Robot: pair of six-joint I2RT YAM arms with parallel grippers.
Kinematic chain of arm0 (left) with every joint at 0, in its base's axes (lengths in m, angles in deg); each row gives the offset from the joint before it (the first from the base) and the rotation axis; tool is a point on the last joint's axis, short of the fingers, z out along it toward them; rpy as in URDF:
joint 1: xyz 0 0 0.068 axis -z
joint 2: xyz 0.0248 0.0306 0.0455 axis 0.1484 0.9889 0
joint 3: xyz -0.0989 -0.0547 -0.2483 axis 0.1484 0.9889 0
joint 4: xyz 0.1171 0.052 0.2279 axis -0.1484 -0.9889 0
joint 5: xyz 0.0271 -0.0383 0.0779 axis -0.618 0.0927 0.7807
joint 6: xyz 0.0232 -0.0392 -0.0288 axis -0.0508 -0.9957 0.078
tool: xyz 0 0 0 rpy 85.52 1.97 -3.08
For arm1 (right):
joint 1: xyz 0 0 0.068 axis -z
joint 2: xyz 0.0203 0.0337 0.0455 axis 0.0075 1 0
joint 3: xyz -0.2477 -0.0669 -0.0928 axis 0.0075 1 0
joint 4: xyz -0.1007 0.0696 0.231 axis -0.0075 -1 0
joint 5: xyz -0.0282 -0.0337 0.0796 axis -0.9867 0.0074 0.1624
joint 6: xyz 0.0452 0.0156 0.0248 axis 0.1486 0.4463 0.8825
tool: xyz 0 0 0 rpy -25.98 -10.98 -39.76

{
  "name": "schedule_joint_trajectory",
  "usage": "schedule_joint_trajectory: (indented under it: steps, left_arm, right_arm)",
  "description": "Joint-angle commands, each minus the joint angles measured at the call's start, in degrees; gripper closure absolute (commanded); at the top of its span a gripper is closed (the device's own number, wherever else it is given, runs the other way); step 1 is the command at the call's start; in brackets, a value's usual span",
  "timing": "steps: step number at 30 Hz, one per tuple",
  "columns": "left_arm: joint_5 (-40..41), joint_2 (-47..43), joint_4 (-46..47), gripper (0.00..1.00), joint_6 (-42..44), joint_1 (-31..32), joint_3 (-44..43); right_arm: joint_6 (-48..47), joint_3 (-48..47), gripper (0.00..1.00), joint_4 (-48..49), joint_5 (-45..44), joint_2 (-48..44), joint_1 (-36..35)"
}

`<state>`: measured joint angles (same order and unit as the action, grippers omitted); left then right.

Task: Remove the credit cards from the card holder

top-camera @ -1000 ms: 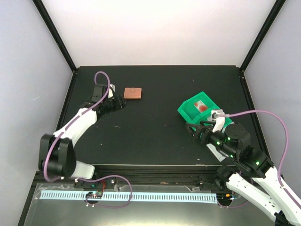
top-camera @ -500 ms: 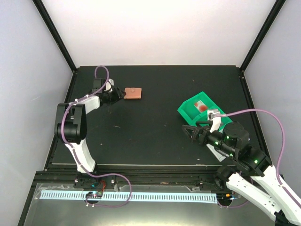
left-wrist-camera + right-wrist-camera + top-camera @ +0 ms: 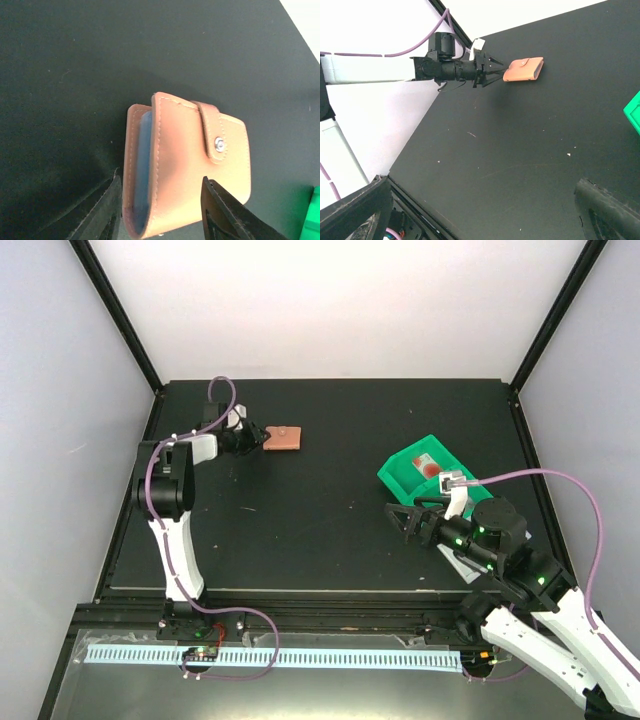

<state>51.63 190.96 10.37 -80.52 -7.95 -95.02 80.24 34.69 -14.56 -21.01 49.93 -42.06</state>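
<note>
The card holder (image 3: 283,438) lies flat on the black desk (image 3: 300,530), in its far left part and well apart from the green bin (image 3: 430,476) on the right. It is a small salmon-orange fold of leather-like material with a line of stitching running along its edges. A narrow tab wraps over 1 side and is fastened with 1 silver snap, so the holder is closed. The left wrist view shows the card holder (image 3: 185,165) gaping a little along its open side, where a pale blue lining shows between the 2 flaps. Whether anything sits in that gap cannot be told.

The left fingers (image 3: 256,439) are spread apart and level with the desk, pointing at the holder's near end. In the left wrist view the 2 black left fingers (image 3: 100,212) flank that end, 1 on each side, with a sliver of gap on the open side. They are not pressed onto it. From the right wrist camera the left fingers (image 3: 495,60) form an open V whose tips reach the short edge of the card holder (image 3: 522,69).

The right fingers (image 3: 398,512) hang above the desk just in front of the bin, spread wide and holding nothing. In their own camera the right fingers (image 3: 355,210) sit at the 2 bottom corners, with a corner of the green bin (image 3: 633,111) at the right edge.
</note>
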Motion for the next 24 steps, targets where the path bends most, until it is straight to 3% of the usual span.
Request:
schedule_joint_trajectory:
  steps: [1,8,20,24]
  left_arm:
    - [-3.9,2.2,1.4,0.56,-0.6,-0.3,-4.0]
    - [-4.6,4.9,-2.0,0.63,-1.7,-0.3,-6.4]
    - [-3.9,2.1,-3.5,0.98,0.0,-0.2,-4.3]
    - [-4.3,1.6,-3.5,0.99,-0.1,-0.1,-3.6]
  right_arm:
    - [1.1,0.5,0.00,0.9,0.2,0.0,0.2]
    - [2.5,1.2,0.00,1.5,0.4,-0.1,0.2]
    - [2.6,0.4,0.00,0.0,-0.5,-1.4,0.2]
    - [2.8,0.5,0.00,-0.9,-1.1,-2.4,0.2]
